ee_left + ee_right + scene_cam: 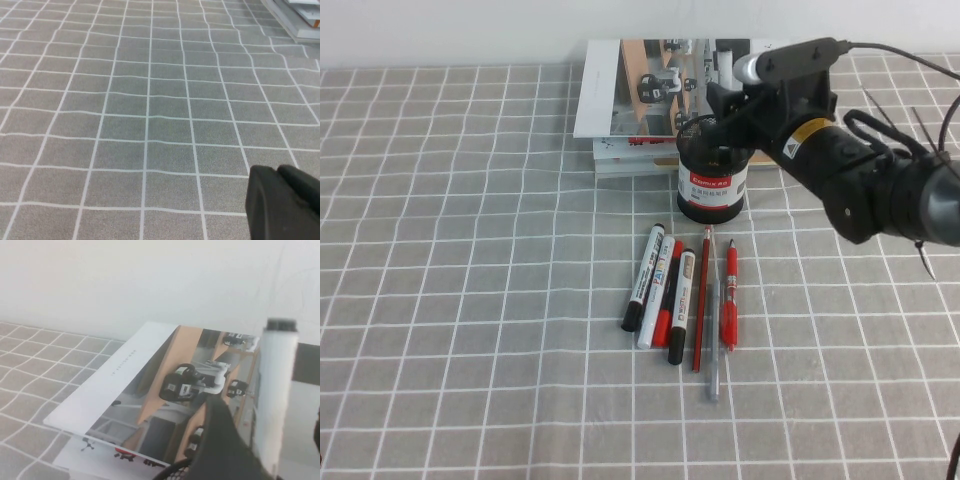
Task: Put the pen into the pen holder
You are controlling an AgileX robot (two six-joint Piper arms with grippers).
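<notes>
The pen [748, 68], a white barrel with a small black end, stands tilted over the black mesh pen holder [712, 180], its lower part hidden behind my right gripper [722, 108]. In the right wrist view the pen [276, 390] stands between the open jaws, against one black finger [225, 440], with a gap to the other finger. The holder's mesh rim [172, 473] shows just below. My left gripper [282, 202] is shut and empty, low over bare cloth, and out of the high view.
Several pens lie in a row in front of the holder: two black-capped white markers [642, 292] [682, 305], a red-capped marker [660, 290], a red pencil [702, 300], a grey pen [713, 350] and a red pen [729, 300]. Stacked books [640, 100] lie behind the holder.
</notes>
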